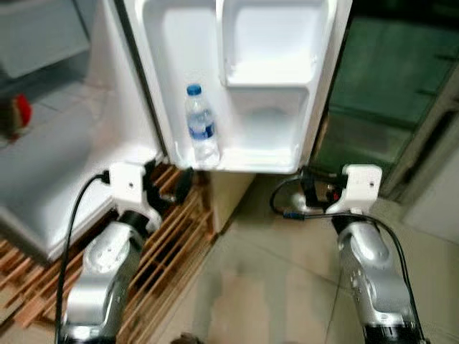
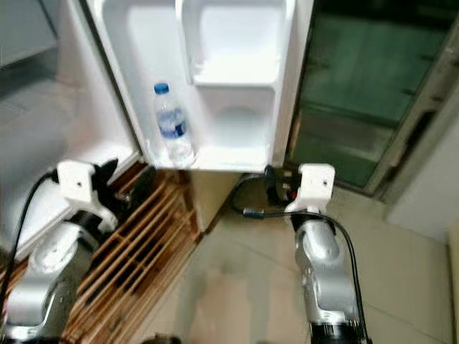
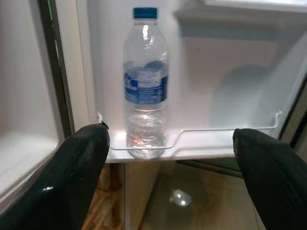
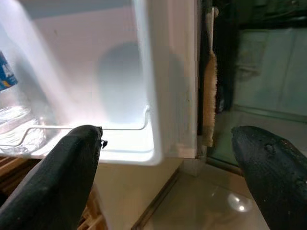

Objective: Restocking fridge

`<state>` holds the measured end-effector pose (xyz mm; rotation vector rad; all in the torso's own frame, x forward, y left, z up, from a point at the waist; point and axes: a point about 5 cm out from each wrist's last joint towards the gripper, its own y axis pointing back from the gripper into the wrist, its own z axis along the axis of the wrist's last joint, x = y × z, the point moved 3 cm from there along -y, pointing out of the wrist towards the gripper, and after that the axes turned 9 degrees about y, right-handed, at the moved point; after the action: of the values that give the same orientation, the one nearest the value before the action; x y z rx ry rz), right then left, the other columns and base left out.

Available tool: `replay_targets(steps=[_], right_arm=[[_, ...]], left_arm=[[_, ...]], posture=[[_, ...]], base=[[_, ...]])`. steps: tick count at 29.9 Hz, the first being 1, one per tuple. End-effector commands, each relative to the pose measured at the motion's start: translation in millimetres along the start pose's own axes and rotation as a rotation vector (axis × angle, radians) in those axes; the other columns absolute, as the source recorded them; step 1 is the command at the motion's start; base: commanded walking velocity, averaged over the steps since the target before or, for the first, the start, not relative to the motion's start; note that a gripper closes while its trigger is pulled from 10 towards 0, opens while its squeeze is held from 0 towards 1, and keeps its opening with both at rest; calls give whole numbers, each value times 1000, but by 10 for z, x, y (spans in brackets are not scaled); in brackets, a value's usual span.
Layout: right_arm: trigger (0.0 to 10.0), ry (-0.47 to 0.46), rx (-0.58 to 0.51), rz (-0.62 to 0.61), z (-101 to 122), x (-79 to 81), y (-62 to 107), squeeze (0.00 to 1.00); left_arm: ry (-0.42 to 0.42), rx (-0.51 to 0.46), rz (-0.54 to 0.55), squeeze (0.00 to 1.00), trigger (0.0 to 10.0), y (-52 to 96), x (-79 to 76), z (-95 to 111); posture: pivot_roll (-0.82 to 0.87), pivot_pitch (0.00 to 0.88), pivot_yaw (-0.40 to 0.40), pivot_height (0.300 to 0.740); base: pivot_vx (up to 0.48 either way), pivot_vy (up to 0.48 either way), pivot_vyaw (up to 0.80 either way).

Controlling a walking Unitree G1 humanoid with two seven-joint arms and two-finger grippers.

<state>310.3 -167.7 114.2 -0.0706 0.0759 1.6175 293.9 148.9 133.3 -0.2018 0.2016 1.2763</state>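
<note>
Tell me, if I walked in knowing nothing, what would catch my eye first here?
Probably the lone water bottle with its blue cap, standing upright at the left end of the bottom shelf of the open white fridge door, behind a thin wire rail. Next, the robot's two silver arms reaching toward that door from below: the left gripper open and pointed at the bottle, the right gripper open near the door's right edge, neither holding anything.

My arms are silver and rounded, each capped by a white wrist block. Black cables loop off both. My left hand and right hand carry fat, glossy black fingers.
</note>
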Motion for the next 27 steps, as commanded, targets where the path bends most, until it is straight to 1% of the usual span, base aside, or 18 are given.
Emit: replay_targets(steps=[1,2,4,5,6,7,8,9,10,11,12,14,15,16,17,18,23,27], right_arm=[[10000,-7,-24,-5,55,10,-26,0],[10000,-5,-24,-4,54,12,-28,0],[10000,-4,-24,-3,54,13,-29,0],[10000,-4,-24,-2,55,13,-33,0],[10000,0,-30,10,66,32,-39,0],[10000,4,-34,19,73,48,-41,0],[10000,17,-46,38,94,83,-39,0],[10000,50,-71,81,142,164,-34,0],[10000,50,-71,81,142,164,-34,0],[10000,66,-91,122,179,255,-25,0],[10000,67,-93,133,183,281,-24,0],[10000,67,-93,133,183,281,-24,0],[10000,58,-81,144,156,307,-32,0],[10000,58,-81,144,156,307,-32,0],[10000,52,-70,144,130,307,-39,0],[10000,48,-67,144,126,301,-42,0],[10000,41,-63,141,121,281,-51,0],[10000,32,-57,131,107,266,-51,0]], left_arm=[[11,5,41,0,10000,-63,59,24],[79,15,85,0,10000,-106,98,3],[95,15,97,0,10000,-116,109,4],[88,15,96,0,10000,-126,111,14],[54,2,73,0,10000,-174,55,64],[45,-2,68,0,10000,-193,39,77],[38,-5,73,0,10000,-215,39,84],[30,-4,87,0,10000,-244,53,81],[30,-4,87,0,10000,-244,53,81],[14,1,82,0,10000,-272,39,72],[6,1,81,0,10000,-283,34,70],[6,1,81,0,10000,-283,34,70],[-9,4,73,0,10000,-338,13,73],[-9,4,73,0,10000,-338,13,73],[-19,2,67,0,10000,-379,-2,81],[-25,0,66,0,10000,-390,-8,86],[-31,3,56,0,10000,-403,-51,64],[-27,8,63,0,10000,-399,-46,48]], posture=[[-80,0,92,740],[-80,0,91,740],[-80,0,91,740],[-80,0,89,740],[-79,0,87,740],[-80,0,88,740],[-81,0,88,740],[-84,0,89,740],[-84,0,89,740],[-88,0,91,740],[-91,0,91,740],[-91,0,91,740],[-96,0,95,740],[-96,0,95,740],[-100,0,96,740],[-101,0,97,740],[-105,0,99,740],[-105,0,99,740]], base=[[0,-469,738],[0,-472,738],[0,-472,738],[0,-461,731],[0,-442,725],[0,-428,719],[0,-416,706],[247,-409,688],[247,-409,688],[244,-409,675],[244,-409,675],[244,-409,675],[244,-409,669],[244,-409,669],[244,-412,663],[247,-409,663],[247,-409,649],[244,-412,650]])
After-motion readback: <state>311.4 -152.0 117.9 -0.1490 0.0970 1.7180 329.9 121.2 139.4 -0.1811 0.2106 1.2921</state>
